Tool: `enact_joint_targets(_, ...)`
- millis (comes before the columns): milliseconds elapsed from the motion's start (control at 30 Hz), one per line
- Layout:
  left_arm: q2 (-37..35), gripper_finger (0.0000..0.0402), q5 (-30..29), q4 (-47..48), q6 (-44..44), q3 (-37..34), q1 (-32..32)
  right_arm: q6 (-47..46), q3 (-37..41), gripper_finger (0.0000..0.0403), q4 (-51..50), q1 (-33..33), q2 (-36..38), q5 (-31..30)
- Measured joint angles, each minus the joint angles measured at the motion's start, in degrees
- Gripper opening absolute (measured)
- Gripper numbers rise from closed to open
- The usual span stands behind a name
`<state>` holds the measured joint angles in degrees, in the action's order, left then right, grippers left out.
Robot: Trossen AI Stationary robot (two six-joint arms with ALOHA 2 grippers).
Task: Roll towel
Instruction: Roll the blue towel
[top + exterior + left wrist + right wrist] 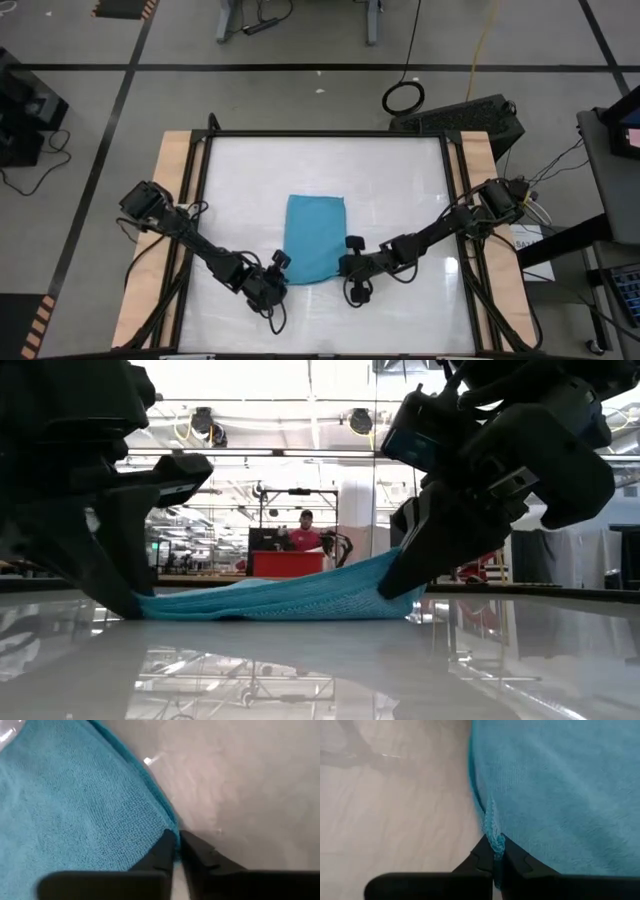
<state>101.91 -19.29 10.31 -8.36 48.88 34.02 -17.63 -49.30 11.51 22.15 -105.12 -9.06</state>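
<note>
Turquoise towel [314, 238] lies mid-table (apparently folded), near corners pinched, slightly lifted.

Under me is the white tabletop [330, 165], glossy enough to mirror the ceiling lights, with pale wooden side boards [172, 170] along both edges. Beyond its far edge a coiled black cable [403, 97] lies on the grey floor, and a yellow cord [484, 40] trails nearby. Black tape lines [300, 67] cross that floor. Looking level across the table, I see a person in a red top [305, 535] behind what may be a red cabinet [288, 563].
</note>
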Motion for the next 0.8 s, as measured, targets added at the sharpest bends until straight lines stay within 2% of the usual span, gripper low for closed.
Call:
enact_joint_targets(67,0.00,0.0011,-0.06,-0.04,1.20,0.00,-0.09,-1.29,0.00,0.0000,-0.20,0.00,0.00,0.68)
enact_joint_targets(400,-2.69,0.0005,-3.27,1.79,13.92,-0.36,-1.93,-10.91,0.00,0.0000,-0.67,-0.53,0.08,7.30)
enact_joint_targets(500,-4.51,0.0004,-2.33,1.42,18.55,-0.35,-3.32,-13.33,0.00,0.0000,-1.50,-0.76,0.82,9.26)
enact_joint_targets(800,-7.02,0.0003,17.00,-4.02,23.54,-0.20,-8.25,-18.55,0.00,0.0000,-4.79,0.04,5.53,9.35)
